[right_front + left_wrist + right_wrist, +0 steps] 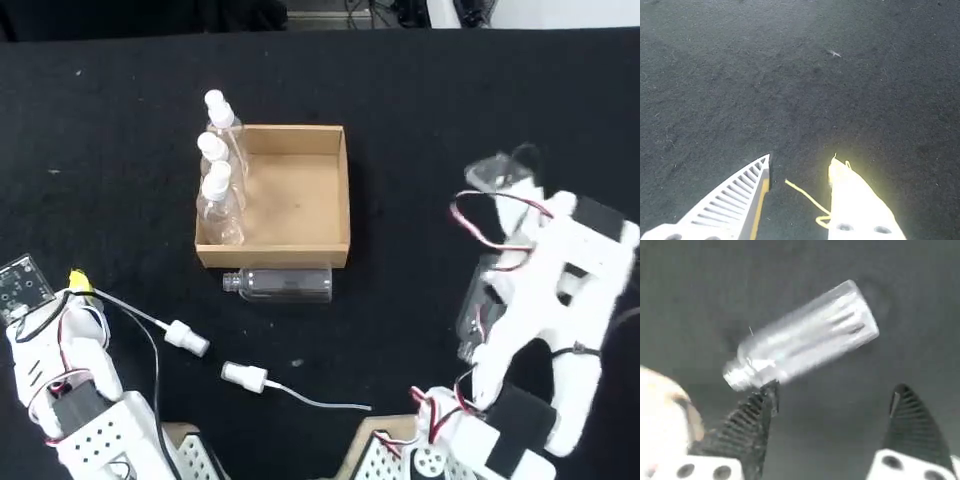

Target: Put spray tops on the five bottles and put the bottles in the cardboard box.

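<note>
Three bottles with white spray tops (218,165) stand along one side wall inside the cardboard box (320,245). A clear bottle without a top (280,284) lies on its side just in front of the box. Two loose spray tops (186,338) (245,377) with long tubes lie nearer the arms. In the right wrist view another topless clear bottle (802,337) lies on the table just beyond my right gripper (836,387), which is open and holds nothing. My left gripper (800,162), nearly shut and holding nothing, hovers over bare black table at the front left (85,300).
The black table (120,150) has free room to the left of and behind the box. The right arm's white body (550,290) spans the right side. Both arm bases sit at the front edge.
</note>
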Tool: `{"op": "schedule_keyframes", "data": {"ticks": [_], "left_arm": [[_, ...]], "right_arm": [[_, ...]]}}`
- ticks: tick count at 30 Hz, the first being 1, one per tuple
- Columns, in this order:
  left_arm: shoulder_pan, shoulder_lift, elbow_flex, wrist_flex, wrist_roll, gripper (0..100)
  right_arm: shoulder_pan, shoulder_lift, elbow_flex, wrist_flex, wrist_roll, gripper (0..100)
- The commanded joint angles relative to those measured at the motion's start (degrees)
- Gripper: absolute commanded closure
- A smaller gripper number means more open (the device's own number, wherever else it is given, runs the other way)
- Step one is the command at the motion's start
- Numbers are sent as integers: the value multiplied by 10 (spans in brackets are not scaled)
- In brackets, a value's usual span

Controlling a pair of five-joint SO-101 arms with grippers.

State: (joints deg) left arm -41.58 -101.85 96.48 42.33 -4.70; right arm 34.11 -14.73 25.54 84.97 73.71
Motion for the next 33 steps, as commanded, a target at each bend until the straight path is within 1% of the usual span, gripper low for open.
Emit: {"op": "schedule_keyframes", "data": {"ticks": [1,3,5,8,10,16,23,28,33], "left_arm": [[-1,1,-3,-14,7,927],[-1,1,-3,-14,7,927],[-1,1,-2,-14,7,927],[-1,1,-2,-14,7,927],[0,1,-2,-15,7,927],[0,1,5,-31,7,927],[0,1,10,-42,7,927],[0,1,10,-42,7,927],[0,1,10,-42,7,927]], "right_arm": [[44,-4,-3,4,277,676],[53,0,2,0,370,677],[55,0,12,-5,441,677],[47,0,39,-28,490,675],[35,-1,64,-55,499,674],[8,-3,133,-167,498,672],[-33,-4,185,-221,494,672],[-64,-3,215,-274,427,673],[-112,-4,231,-280,331,677]]}}
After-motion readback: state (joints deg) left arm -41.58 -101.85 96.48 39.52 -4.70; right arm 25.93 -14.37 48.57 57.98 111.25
